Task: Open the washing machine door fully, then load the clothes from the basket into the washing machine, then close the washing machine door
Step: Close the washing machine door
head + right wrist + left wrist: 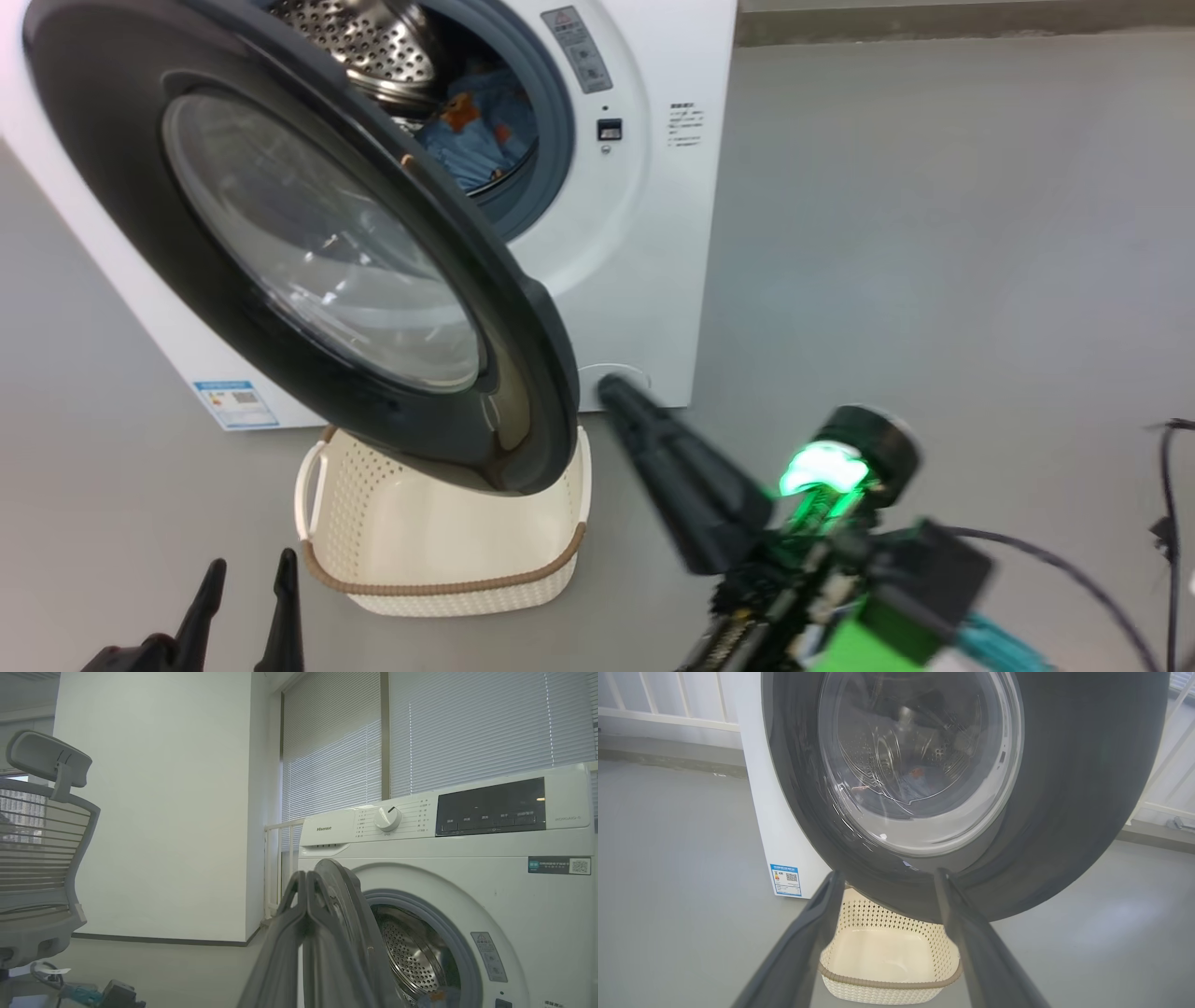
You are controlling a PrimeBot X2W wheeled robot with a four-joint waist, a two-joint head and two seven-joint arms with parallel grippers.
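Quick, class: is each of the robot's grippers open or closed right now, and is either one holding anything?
Left gripper: open, holding nothing.
Right gripper: closed, with nothing between its fingers.

Grey floor [934,233] bears the washing machine [653,187] and the basket [467,602].

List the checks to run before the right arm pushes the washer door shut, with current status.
1. Clothes inside the drum: ok.
2. Basket empty: ok.
3. Fabric clear of the gasket: cannot tell; the washing machine door hides the lower lip.
4. Right end effector shut for pushing: ok.
5. Its tip touching the door: not ok; it sits apart, beside the rim.
6. Left end effector open, low, off the door: ok.
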